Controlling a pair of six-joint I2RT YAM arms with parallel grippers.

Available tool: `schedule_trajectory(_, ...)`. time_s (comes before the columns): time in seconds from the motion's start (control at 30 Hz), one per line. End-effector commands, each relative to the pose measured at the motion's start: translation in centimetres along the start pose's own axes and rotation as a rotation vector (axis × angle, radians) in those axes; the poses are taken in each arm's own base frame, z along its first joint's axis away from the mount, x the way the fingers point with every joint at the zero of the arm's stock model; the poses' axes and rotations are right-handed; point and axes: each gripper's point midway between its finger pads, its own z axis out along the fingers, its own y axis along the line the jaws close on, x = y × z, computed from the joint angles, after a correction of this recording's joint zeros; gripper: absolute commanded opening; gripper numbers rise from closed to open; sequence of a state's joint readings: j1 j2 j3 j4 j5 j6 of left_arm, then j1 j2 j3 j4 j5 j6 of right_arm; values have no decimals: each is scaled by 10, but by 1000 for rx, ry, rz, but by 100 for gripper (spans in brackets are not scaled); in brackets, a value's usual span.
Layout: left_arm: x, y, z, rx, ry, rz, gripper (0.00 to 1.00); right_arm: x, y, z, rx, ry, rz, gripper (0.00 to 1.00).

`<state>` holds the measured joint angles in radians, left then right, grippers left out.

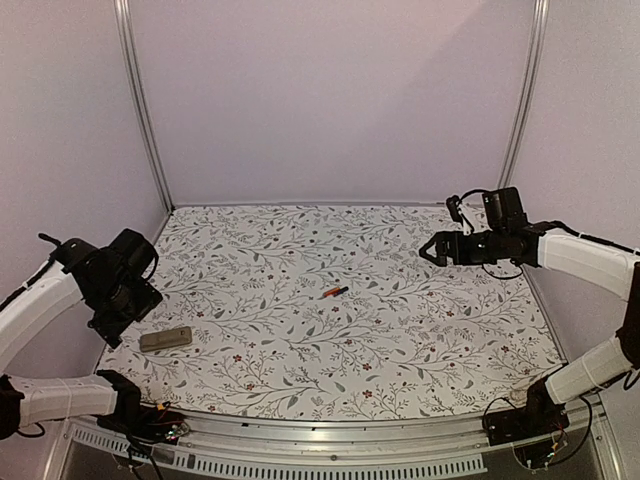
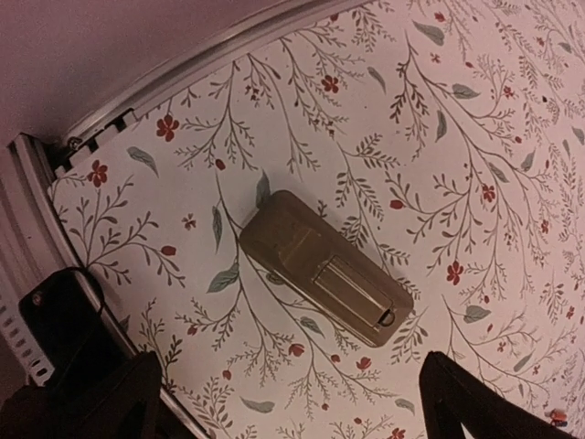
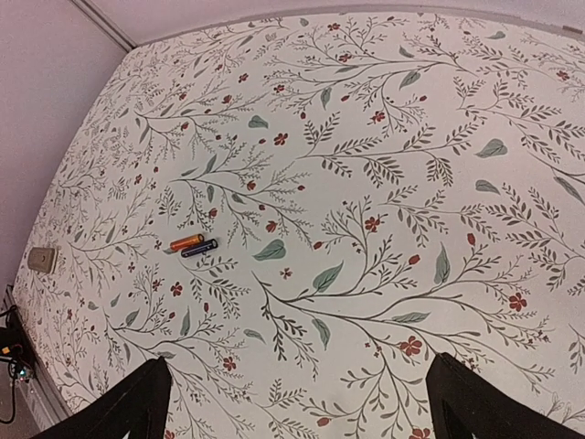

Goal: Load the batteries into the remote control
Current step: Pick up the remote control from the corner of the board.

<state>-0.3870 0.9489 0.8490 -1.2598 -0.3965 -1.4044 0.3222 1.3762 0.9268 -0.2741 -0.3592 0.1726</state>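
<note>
The left gripper [image 2: 291, 389], spread wide above the remote [image 2: 324, 270] by the front-left corner, should pin it back-up, while the right gripper [image 3: 297, 375], likewise spread and empty, takes one of the batteries [image 3: 194, 245], seemingly two lying together mid-table, pinched crosswise.

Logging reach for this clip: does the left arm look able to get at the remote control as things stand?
Probably yes. The left gripper hangs open just above the remote control, which lies flat on the table with nothing between them.
</note>
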Motion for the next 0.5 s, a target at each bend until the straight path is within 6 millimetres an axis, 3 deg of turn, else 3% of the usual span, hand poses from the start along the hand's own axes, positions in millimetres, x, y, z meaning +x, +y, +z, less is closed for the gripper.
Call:
schedule_trajectory(0.0, 3, 30, 12, -159, -29, -92, 100, 7, 4, 1, -16, 23, 15, 99)
schedule_trajectory(0.47, 22, -18, 72, -147, 107, -87, 100, 5, 5, 0, -18, 10, -4, 99)
